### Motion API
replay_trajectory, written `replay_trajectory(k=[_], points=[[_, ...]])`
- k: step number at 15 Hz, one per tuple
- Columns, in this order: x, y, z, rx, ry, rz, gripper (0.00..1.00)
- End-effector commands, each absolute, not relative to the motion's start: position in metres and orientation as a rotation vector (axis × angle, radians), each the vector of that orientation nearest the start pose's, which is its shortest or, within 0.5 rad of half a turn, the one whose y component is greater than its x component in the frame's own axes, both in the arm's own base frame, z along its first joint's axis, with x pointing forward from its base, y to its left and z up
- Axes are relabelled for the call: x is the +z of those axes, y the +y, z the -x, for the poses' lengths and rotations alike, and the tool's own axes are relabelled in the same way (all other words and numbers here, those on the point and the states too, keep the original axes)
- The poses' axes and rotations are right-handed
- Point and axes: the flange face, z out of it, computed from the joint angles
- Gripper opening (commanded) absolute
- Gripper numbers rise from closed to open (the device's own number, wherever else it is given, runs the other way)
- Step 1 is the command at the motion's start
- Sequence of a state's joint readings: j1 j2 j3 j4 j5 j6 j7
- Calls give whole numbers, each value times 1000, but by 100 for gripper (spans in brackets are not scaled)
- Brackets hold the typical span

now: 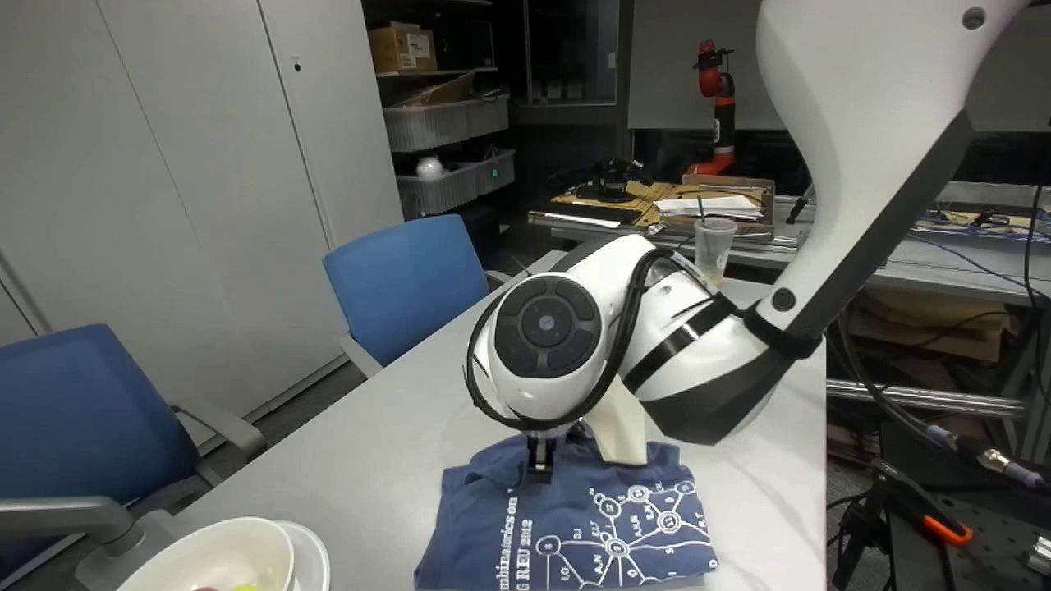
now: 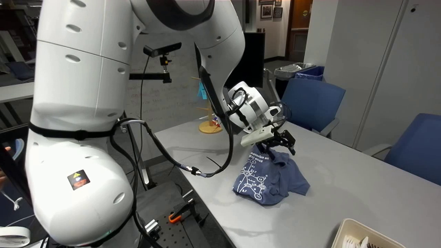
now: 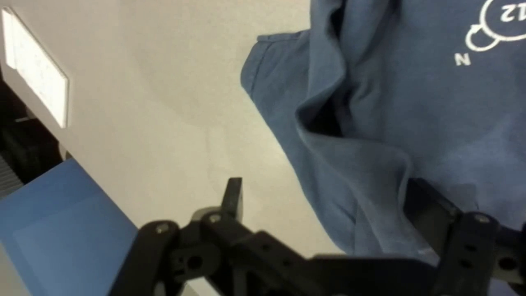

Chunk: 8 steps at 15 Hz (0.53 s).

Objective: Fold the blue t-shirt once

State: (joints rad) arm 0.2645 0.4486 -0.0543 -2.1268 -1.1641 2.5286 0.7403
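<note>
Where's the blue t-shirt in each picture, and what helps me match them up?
In an exterior view: blue t-shirt, bottom centre.
In an exterior view: blue t-shirt, just right of centre.
Wrist view: blue t-shirt, much of the right half.
Shared landmark: its white print, upper right in wrist view.

In an exterior view, two blue chairs (image 1: 406, 279) are standing at left, one cup (image 1: 713, 242) right of centre, and one blue t-shirt (image 1: 568, 519) is lying lower centre.
</note>
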Motion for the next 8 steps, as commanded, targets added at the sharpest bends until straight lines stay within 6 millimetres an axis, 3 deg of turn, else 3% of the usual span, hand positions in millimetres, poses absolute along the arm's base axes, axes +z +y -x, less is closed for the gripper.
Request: replay_trajectory(k=[1,8], points=[[188,129,-564,424,563,-2319,100],[185,128,-565,521,435,-2158,99]])
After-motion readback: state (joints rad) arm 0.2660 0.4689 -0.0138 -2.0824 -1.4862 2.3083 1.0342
